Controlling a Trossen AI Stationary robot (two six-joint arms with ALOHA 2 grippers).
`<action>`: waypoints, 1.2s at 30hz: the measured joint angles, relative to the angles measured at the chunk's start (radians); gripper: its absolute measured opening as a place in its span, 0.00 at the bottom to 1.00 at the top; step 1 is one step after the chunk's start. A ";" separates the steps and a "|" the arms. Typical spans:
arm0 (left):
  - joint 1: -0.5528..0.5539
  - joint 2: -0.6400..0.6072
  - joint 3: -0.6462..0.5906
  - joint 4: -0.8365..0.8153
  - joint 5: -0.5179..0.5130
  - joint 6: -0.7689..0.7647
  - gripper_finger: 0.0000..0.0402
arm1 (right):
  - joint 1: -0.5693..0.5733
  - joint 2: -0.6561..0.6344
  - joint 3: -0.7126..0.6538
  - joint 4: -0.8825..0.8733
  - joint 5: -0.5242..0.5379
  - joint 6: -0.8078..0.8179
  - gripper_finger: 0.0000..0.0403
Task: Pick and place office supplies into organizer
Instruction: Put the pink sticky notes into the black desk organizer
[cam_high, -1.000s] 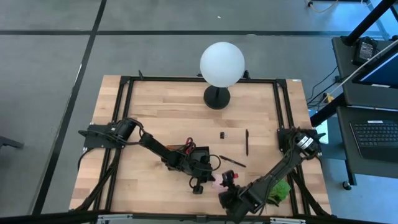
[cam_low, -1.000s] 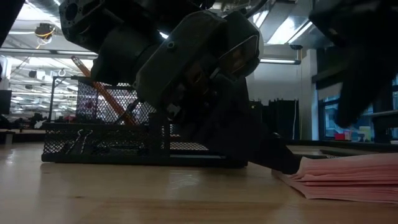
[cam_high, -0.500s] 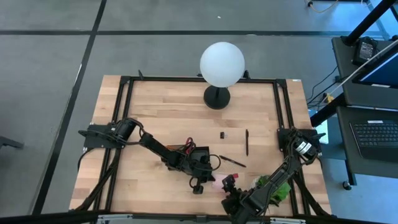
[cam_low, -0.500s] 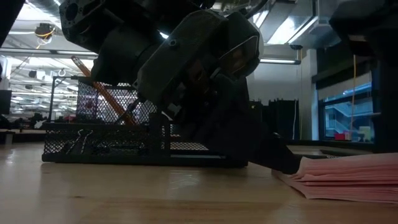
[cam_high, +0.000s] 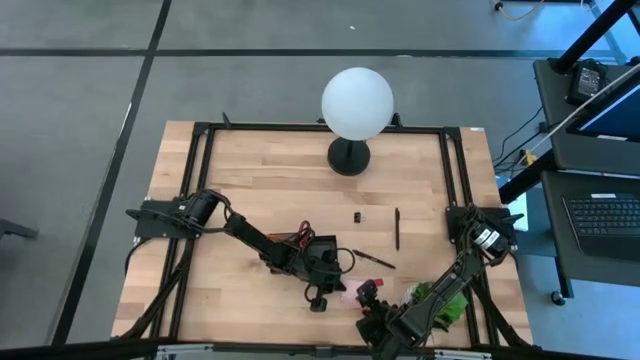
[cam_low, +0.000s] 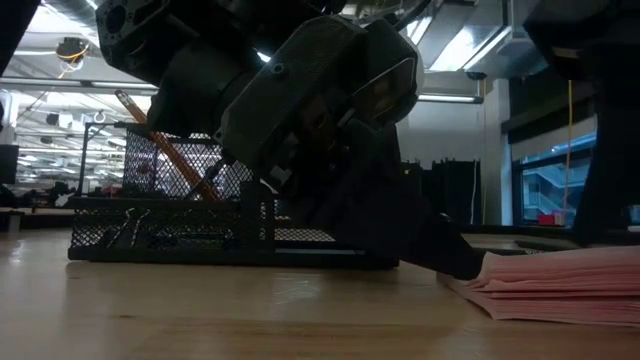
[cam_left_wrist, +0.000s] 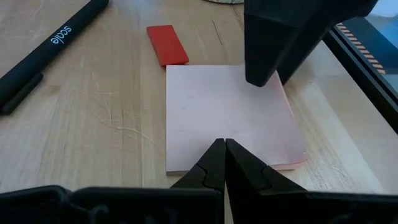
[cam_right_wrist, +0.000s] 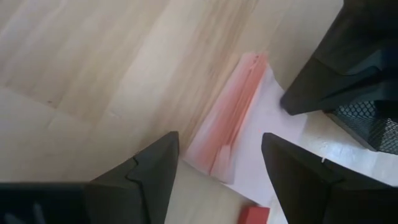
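The pink sticky-note pad (cam_left_wrist: 227, 115) lies flat on the wood table near its front edge. My left gripper (cam_left_wrist: 222, 149) is shut, with its tips at the pad's edge on the organizer's side. My right gripper (cam_right_wrist: 219, 137) hangs open above the pad (cam_right_wrist: 239, 124), one finger (cam_left_wrist: 273, 43) over its far corner; I see no touch. The black mesh organizer (cam_low: 170, 230) stands behind my left gripper and holds orange pencils (cam_low: 150, 135). A red eraser (cam_left_wrist: 166, 45) lies just past the pad. My left gripper sets its shut fingertips (cam_low: 462, 264) against the pad's edge (cam_left_wrist: 205, 167) nearest the organizer, at the top of the stack. The fingers slant down from the table's left. The pad stays flat on the table.
A black pen (cam_left_wrist: 50, 43) lies beside the eraser, and another pen (cam_high: 397, 228) and a small clip (cam_high: 358, 216) lie farther back. The white globe lamp (cam_high: 357, 103) stands at the far edge. A green plant (cam_high: 448, 300) sits under my right arm.
My right gripper has sunk toward the pad and rolled about its own axis, staying open. My left gripper and the pad have kept still.
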 joint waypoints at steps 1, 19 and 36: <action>0.000 0.000 0.000 0.000 0.000 0.000 0.01 | 0.000 0.000 0.000 -0.001 0.002 0.000 0.59; 0.001 0.000 0.000 0.000 0.015 0.000 0.01 | -0.026 0.004 -0.006 -0.010 0.106 0.090 0.59; 0.003 0.000 0.000 0.000 0.020 -0.008 0.00 | -0.037 0.008 -0.010 0.042 0.197 0.159 0.59</action>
